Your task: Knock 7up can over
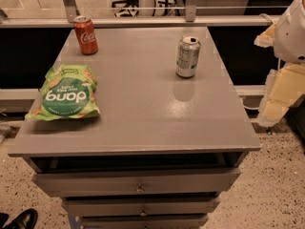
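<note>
The 7up can (188, 56) is a silver-grey can with a greenish label. It stands upright on the grey cabinet top (143, 113), right of the middle and towards the back. My gripper (280, 94) is at the right edge of the view, off the cabinet's right side, hanging pale under the white arm housing (293, 30). It is well apart from the can, to the can's right and nearer the front.
A red cola can (86, 35) stands upright at the back left corner. A green "dang" snack bag (66, 93) lies flat at the left. Drawers (138, 182) run below the front edge. A rail (143, 20) runs behind the cabinet.
</note>
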Available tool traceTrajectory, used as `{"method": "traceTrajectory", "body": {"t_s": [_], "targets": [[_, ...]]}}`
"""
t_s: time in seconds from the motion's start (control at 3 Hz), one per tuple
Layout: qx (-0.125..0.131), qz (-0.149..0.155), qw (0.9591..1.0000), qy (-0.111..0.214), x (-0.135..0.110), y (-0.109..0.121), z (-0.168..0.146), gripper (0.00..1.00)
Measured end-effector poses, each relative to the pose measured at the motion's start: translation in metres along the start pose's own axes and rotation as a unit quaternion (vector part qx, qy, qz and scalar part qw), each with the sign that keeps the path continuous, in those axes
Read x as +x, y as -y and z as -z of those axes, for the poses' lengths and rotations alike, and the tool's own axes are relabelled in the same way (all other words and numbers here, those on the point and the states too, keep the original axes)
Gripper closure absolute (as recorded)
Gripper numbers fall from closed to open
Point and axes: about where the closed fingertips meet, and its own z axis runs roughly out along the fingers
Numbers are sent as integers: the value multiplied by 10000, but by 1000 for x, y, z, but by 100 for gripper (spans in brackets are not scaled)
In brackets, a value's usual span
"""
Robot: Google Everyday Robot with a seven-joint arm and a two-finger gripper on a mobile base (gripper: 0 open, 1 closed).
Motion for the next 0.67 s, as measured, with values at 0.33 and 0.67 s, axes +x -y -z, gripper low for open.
{"method": "traceTrajectory", "body": {"t_s": [0.33,0.67], "targets": [[1,0,10000,0,0,0,0,0],[68,-136,9995,266,2,9,-11,0]]}}
